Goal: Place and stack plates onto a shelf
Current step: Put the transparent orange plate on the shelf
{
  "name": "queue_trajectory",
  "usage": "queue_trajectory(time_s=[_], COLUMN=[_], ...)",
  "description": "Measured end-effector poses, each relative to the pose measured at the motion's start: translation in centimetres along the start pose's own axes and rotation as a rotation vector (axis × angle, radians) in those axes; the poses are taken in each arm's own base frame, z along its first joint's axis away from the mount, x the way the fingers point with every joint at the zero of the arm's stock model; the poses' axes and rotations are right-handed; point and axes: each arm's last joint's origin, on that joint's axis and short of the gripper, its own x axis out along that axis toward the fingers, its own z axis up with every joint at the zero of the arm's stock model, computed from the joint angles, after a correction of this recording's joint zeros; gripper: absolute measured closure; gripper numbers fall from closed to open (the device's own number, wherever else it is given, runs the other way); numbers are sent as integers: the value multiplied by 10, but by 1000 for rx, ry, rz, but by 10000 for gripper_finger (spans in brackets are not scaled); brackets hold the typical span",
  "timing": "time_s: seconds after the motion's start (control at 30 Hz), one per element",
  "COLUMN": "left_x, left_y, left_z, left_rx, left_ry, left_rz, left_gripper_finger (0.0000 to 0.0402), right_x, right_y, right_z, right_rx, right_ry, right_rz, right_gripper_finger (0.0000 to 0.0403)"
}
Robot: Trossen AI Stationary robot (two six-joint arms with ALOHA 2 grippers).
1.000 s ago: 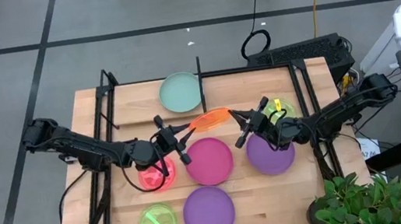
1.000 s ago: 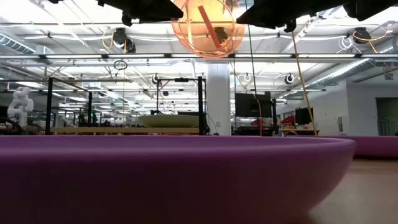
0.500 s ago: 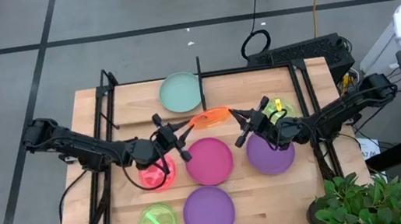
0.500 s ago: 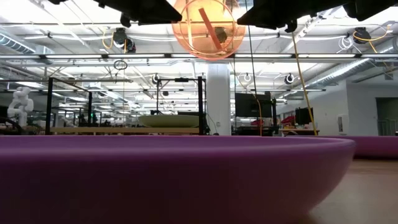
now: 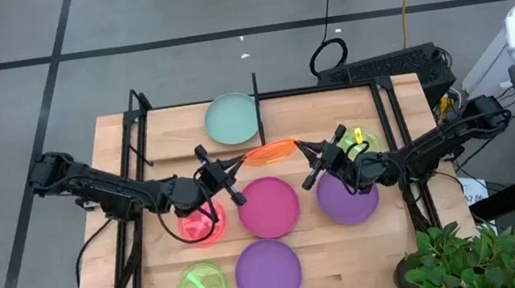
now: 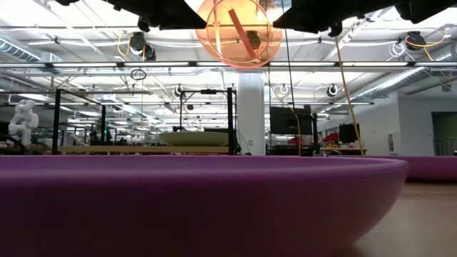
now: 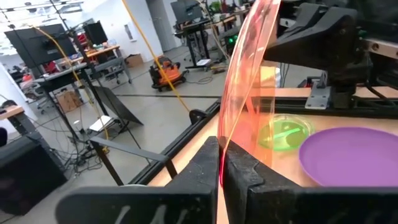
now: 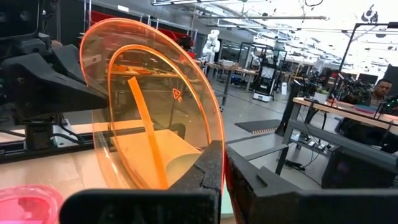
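From above, the work looks barely started: only the pale teal plate (image 5: 232, 117) lies on the shelf (image 5: 174, 127) along the counter's far edge, and nothing is stacked on it yet. On the counter (image 5: 353, 252) remain the magenta plate (image 5: 268, 206) at the middle, one purple plate (image 5: 349, 202) toward the right edge, another purple plate (image 5: 268, 273) at the near edge, the green plate (image 5: 201, 286) near the near-left corner, the red plate (image 5: 202, 222) left of centre, and a second green plate (image 5: 354, 138) behind the right arm. The orange plate (image 5: 270, 151) hangs in the air between the shelf and the magenta plate, with the left end effector (image 5: 221, 176) and the right end effector (image 5: 318, 163) at its opposite rims. The low view shows that orange plate (image 6: 238, 32) tilted up on edge high above the counter, and the teal plate (image 6: 194, 138) resting alone on the shelf beyond. In the left wrist view, the left end effector (image 7: 221, 168) is clamped on the plate's rim (image 7: 249, 93). In the right wrist view, the right end effector (image 8: 224, 171) is likewise clamped on the orange plate (image 8: 155, 112), so both hold it, seemingly mid-handover. No plate carries another plate.
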Motion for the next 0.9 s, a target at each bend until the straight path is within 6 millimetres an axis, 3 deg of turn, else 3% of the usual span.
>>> queue_trajectory(time_s=[0.2, 0.5, 0.7, 0.9], left_x=[0, 1, 9, 16], left_y=[0, 2, 11, 27], left_z=[0, -1, -4, -3], left_rx=[6, 42, 69, 112], left_ry=[2, 15, 32, 52], left_rz=[-4, 33, 74, 130], left_gripper_finger=[397, 398, 398, 398], right_x=[0, 0, 0, 0], right_y=[0, 0, 2, 5], right_z=[0, 0, 1, 1], right_rx=[17, 67, 162, 190], right_ry=[-1, -2, -14, -19], right_rz=[4, 7, 85, 168], right_gripper_finger=[376, 266, 199, 170])
